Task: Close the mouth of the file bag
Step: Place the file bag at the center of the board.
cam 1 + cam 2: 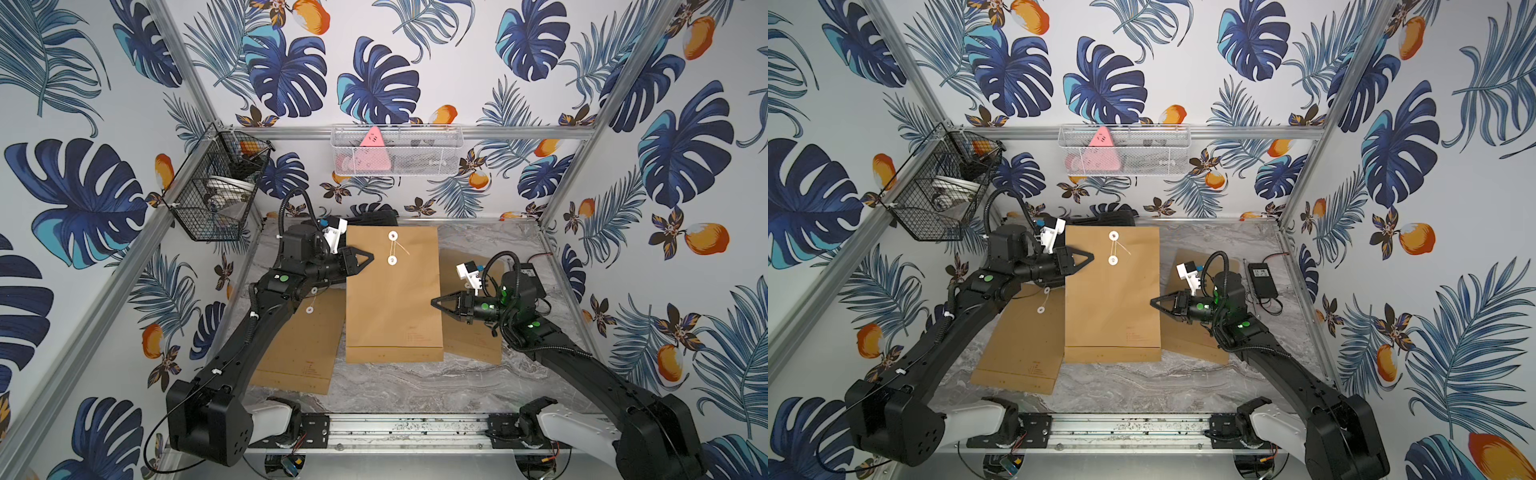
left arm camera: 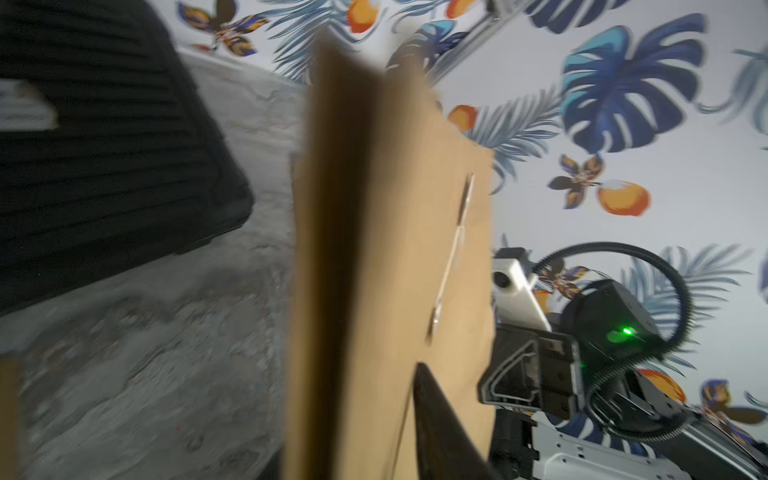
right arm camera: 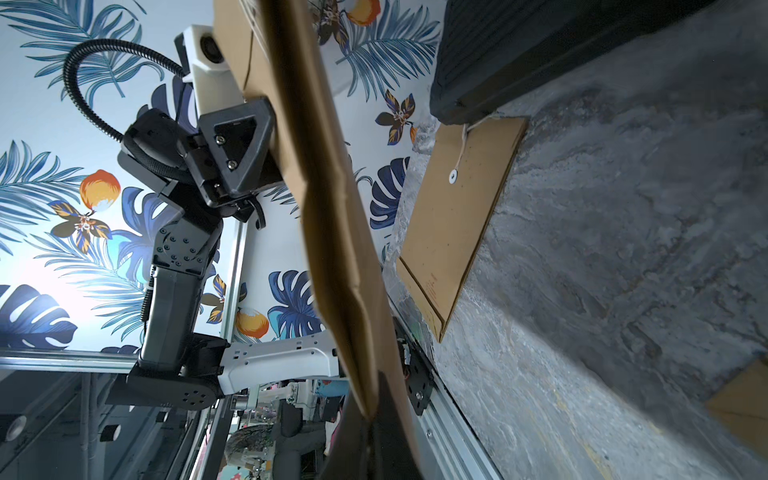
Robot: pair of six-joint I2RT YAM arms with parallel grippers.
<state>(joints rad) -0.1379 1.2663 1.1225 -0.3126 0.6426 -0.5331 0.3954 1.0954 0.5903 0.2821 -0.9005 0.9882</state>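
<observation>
Marble counter [image 1: 415,386]: right hand [image 1: 434,302] pinches file bag [image 1: 392,307] by its right edge, raised over mid-counter; left hand [image 1: 370,254] at its left edge, grip unclear. Best hold firm, string [image 1: 392,248] snug between discs [image 1: 392,260].
</observation>
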